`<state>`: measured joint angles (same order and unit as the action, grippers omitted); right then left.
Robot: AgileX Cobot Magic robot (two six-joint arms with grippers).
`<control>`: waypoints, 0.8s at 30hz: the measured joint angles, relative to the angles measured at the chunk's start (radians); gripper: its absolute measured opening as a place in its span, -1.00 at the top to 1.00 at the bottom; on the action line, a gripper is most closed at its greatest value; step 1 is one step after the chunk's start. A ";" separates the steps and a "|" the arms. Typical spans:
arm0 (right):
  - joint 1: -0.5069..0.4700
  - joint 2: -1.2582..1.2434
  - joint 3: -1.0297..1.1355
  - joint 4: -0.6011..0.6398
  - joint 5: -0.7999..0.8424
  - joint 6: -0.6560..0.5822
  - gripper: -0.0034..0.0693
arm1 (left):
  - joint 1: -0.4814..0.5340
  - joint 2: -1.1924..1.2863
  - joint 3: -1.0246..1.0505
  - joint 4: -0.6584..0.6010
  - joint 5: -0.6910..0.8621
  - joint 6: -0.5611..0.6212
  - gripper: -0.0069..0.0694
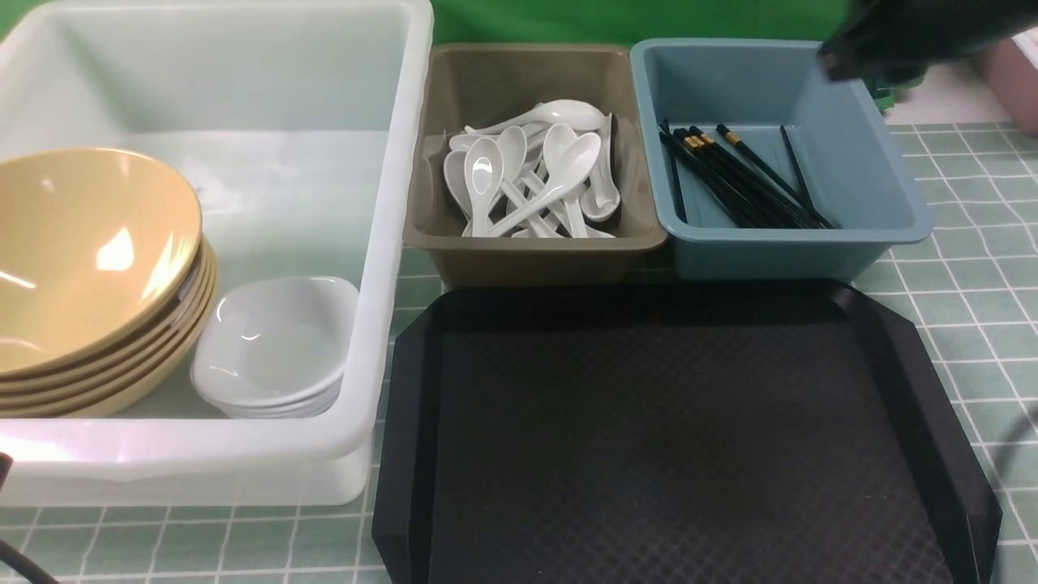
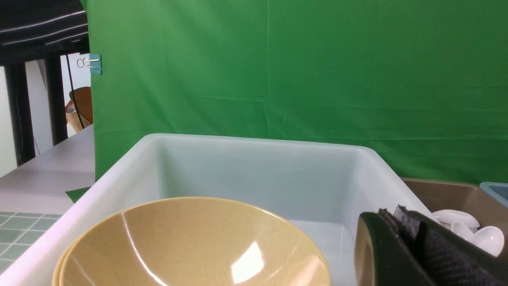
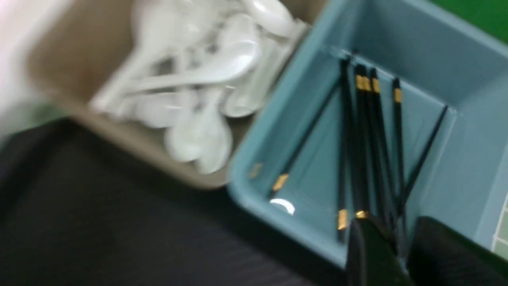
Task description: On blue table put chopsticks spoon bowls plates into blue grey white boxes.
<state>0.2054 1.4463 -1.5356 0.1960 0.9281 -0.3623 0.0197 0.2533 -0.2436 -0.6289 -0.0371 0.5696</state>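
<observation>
Several yellow bowls (image 1: 89, 259) are stacked in the white tub (image 1: 389, 243), with a stack of small white plates (image 1: 276, 341) beside them. White spoons (image 1: 527, 174) fill the grey bin (image 1: 527, 251). Black chopsticks (image 1: 746, 182) lie in the blue bin (image 1: 770, 255). My right gripper (image 1: 835, 61) hovers over that bin's far right corner. In the right wrist view it (image 3: 397, 234) is open above the chopsticks (image 3: 369, 139), holding nothing. My left gripper (image 2: 391, 212) is shut and empty, near the tub's rim beside the bowls (image 2: 190, 246).
A black textured tray (image 1: 673, 438) with nothing on it lies in front of the grey and blue bins on the blue table (image 1: 965, 284). A green backdrop (image 2: 317, 79) hangs behind the bins. A pinkish object (image 1: 1014, 73) stands at the far right.
</observation>
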 joint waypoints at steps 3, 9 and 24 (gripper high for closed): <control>-0.001 -0.124 0.081 0.090 0.041 -0.040 0.57 | 0.000 0.000 0.000 0.000 0.002 -0.001 0.81; -0.002 -0.395 0.378 0.245 0.072 -0.138 0.72 | 0.000 0.000 0.000 0.000 0.002 -0.001 0.81; -0.002 -1.001 0.980 0.169 0.076 -0.143 0.72 | 0.000 0.000 0.000 0.000 0.021 -0.001 0.81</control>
<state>0.2036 0.4457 -0.5560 0.3650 1.0039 -0.5050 0.0197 0.2533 -0.2436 -0.6289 -0.0157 0.5687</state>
